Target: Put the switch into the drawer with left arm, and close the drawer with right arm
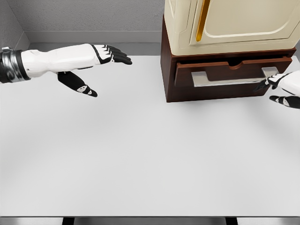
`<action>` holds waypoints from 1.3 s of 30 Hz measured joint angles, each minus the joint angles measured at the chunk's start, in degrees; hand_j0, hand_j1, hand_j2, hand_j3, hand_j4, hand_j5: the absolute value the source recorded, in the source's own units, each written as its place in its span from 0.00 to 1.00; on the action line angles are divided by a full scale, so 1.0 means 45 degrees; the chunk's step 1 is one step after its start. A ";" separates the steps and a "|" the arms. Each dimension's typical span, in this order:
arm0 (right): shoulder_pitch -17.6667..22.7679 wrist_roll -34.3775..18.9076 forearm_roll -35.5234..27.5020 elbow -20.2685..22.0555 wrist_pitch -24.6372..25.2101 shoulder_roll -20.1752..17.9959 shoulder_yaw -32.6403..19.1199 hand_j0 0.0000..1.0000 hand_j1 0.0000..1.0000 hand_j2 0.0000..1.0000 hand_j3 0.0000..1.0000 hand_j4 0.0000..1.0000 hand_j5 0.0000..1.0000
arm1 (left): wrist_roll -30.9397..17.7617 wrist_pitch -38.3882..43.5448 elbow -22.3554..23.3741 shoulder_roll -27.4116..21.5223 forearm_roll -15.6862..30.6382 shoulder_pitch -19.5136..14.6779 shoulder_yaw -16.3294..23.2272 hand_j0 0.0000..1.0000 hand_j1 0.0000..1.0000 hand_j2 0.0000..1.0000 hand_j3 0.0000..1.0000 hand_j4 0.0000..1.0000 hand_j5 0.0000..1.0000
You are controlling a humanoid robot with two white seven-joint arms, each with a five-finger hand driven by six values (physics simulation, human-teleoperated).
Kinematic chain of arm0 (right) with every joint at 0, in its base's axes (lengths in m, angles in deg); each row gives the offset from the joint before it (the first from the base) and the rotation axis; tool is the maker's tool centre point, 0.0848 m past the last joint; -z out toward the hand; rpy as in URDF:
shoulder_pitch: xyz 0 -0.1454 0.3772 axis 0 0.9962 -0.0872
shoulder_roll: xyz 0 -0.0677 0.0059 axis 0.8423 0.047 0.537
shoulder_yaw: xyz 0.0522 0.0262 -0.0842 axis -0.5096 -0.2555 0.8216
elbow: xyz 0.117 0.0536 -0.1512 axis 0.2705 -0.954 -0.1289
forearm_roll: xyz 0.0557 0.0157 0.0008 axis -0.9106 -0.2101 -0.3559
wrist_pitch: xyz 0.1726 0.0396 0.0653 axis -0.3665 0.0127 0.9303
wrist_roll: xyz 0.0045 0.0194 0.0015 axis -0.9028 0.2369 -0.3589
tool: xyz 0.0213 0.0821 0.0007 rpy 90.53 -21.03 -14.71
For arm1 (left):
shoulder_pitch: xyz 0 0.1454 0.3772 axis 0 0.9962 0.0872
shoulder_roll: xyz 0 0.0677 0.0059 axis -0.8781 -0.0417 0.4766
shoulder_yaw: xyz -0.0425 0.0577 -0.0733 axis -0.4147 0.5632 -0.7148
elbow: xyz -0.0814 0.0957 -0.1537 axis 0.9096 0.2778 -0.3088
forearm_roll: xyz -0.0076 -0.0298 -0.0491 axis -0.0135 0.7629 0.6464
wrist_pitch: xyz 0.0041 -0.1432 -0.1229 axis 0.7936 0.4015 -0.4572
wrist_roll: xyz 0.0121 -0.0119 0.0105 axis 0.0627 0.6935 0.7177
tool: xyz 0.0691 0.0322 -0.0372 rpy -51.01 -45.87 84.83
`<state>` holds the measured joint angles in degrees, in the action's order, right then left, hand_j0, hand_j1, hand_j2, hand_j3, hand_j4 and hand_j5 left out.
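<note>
The left hand [96, 58] hangs over the table's [140, 154] far left part, fingers spread, thumb dropped, holding nothing. No switch shows on the table or in either hand; it is likely already inside the drawer [232, 70], though the interior cannot be seen. The drawer, in the brown cabinet [166, 70] at the far right edge, still sticks out partly open. The right hand [283, 86] sits at the handle's [225, 79] right end, fingers loosely extended, gripping nothing. A final push remains.
</note>
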<state>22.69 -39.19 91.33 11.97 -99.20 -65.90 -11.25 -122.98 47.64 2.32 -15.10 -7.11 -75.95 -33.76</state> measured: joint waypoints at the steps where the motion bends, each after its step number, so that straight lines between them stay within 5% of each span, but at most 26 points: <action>1: -0.0039 0.0003 -0.0010 -0.0010 0.0019 0.0002 0.0046 0.63 0.63 0.63 0.63 0.63 0.63 | 0.0000 0.0000 0.0017 0.0002 -0.0001 0.0000 0.0000 1.00 1.00 1.00 1.00 1.00 1.00; 39: -0.1953 0.0054 0.0036 -0.1131 0.0111 0.0060 0.1394 0.63 0.63 0.63 0.63 0.63 0.63 | 0.0000 0.0000 0.0161 -0.0002 -0.0001 0.0000 0.0003 1.00 1.00 1.00 1.00 1.00 1.00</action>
<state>13.90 -38.94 91.49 6.88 -98.70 -65.63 -4.98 -122.98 47.64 3.04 -15.11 -7.12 -75.95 -33.75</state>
